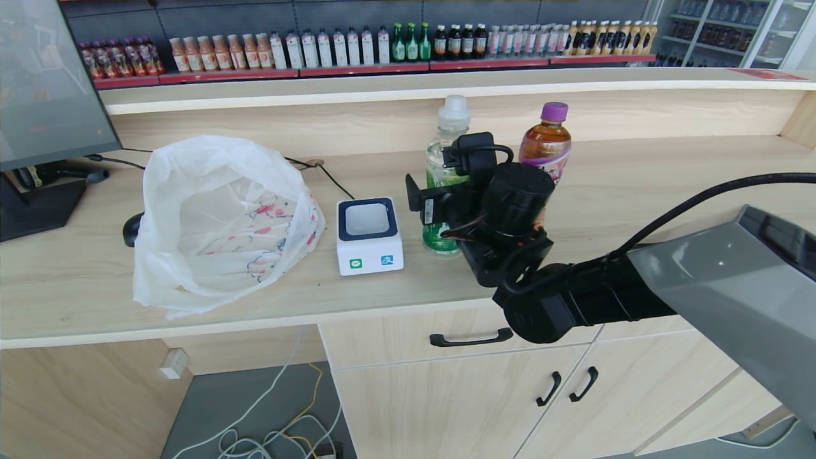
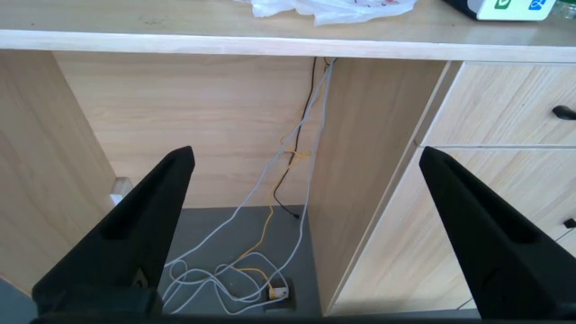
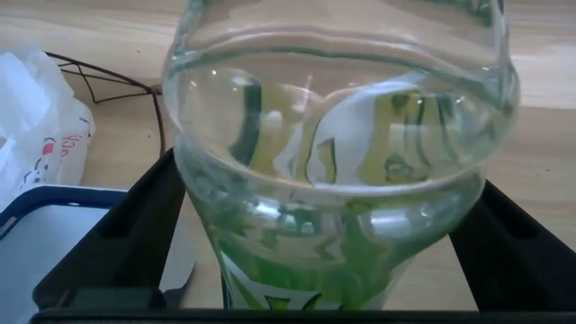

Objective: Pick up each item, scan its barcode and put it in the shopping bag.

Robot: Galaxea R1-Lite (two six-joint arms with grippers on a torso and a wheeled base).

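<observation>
A clear bottle with a green label and white cap point(image 1: 440, 233) stands on the wooden counter point(image 1: 637, 191), just right of the white scanner box point(image 1: 370, 236). My right gripper point(image 1: 443, 185) is open around this green bottle, one finger on each side; up close the green bottle point(image 3: 342, 180) sits between the black fingers point(image 3: 117, 243). A tea bottle with a purple cap point(image 1: 547, 143) stands behind the arm. The white shopping bag point(image 1: 217, 217) lies open left of the scanner. My left gripper point(image 2: 301, 234) hangs open and empty in front of the counter edge point(image 2: 180, 40).
A monitor point(image 1: 44, 83) and a black mouse point(image 1: 131, 229) occupy the counter's left end. Cables point(image 1: 319, 169) run behind the bag and hang in the open bay under the counter point(image 2: 297, 162). Drawers and cupboard doors point(image 1: 472, 338) lie below. Shelves of drinks line the back wall.
</observation>
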